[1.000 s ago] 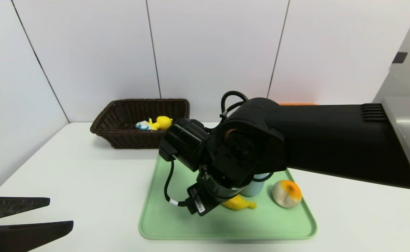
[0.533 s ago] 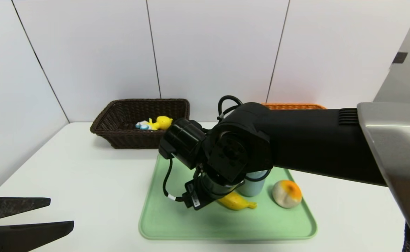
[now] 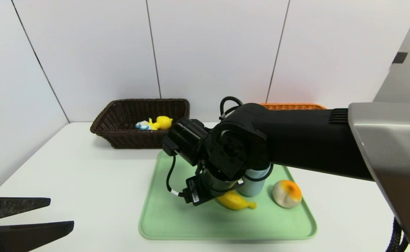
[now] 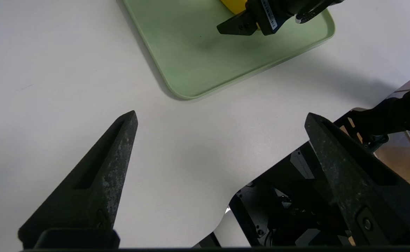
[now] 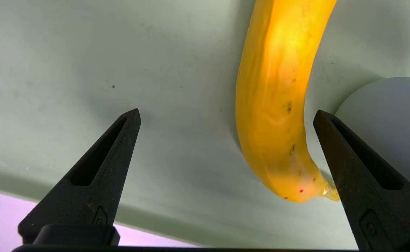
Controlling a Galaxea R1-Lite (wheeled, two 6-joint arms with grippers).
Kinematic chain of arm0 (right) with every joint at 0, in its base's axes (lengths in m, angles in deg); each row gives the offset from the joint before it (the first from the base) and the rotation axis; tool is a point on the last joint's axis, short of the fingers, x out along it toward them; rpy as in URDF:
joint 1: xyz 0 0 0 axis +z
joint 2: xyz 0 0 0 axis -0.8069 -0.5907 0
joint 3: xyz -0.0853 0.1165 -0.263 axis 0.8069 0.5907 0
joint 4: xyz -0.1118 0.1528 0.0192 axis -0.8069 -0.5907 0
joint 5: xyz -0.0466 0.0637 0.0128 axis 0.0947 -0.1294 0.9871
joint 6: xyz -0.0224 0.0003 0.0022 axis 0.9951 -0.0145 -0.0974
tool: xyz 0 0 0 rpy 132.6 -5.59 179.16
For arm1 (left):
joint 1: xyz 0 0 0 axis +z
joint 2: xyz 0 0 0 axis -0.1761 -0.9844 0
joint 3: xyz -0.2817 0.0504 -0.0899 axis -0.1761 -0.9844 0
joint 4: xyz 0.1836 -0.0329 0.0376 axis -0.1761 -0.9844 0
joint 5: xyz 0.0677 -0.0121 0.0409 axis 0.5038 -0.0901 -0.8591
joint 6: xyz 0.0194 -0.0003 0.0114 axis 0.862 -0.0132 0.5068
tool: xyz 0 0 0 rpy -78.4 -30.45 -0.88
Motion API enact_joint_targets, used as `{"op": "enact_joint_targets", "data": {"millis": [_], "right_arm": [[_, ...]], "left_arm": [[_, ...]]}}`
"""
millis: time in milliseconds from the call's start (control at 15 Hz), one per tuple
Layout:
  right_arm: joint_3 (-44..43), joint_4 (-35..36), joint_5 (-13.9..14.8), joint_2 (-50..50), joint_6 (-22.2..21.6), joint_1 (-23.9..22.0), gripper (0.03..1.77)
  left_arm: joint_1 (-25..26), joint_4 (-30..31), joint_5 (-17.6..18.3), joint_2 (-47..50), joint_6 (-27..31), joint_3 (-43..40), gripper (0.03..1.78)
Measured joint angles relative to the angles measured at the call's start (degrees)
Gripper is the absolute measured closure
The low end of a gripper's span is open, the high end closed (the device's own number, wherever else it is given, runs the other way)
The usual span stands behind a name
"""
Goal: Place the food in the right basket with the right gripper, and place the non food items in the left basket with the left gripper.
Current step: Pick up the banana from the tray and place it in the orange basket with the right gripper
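Holding banana [image 5: 275, 115], grey-blue cup [image 3: 255, 182] and round pale fruit [image 3: 286, 193]: green tray [image 3: 176, 224], mid-table. Banana lies flat at tray centre; cup upright just behind it; fruit on tray's right side. Dark brown basket [image 3: 120, 134] behind tray's left corner, yellow duck toy [image 3: 157, 123] lying inside. Orange basket [image 3: 292, 106] behind tray's right side, only rim visible, contents hidden by arm. Right gripper [image 5: 226, 115] over tray, jaws spread wide, banana's end between them, not gripped. Left gripper [image 4: 220, 119] jaws wide, empty, above bare table well left of tray.
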State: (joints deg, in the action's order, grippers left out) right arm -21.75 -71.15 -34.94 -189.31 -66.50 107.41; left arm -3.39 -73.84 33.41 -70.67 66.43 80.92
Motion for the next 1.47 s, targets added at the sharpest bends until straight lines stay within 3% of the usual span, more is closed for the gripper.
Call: {"op": "enact_joint_targets", "data": {"millis": [600, 800, 1200, 1467], "right_arm": [[0.1, 0.3, -0.7, -1.6, 0.0, -0.2, 0.09], [0.1, 0.3, -3.2, -1.4, 0.0, -0.3, 0.54], [0.1, 0.4, -3.4, -0.4, 0.0, -0.2, 1.27], [0.1, 0.3, -3.4, 0.7, 0.1, 0.4, 1.27]], "left_arm": [[0.0, 0.0, 0.0, 0.0, 0.0, 0.0, 0.12], [0.0, 0.0, 0.0, 0.1, 0.0, 0.0, 0.12], [0.0, 0.0, 0.1, 0.6, 0.0, 0.0, 0.12], [0.0, -0.1, 0.2, 1.2, 0.0, 0.0, 0.12]]}}
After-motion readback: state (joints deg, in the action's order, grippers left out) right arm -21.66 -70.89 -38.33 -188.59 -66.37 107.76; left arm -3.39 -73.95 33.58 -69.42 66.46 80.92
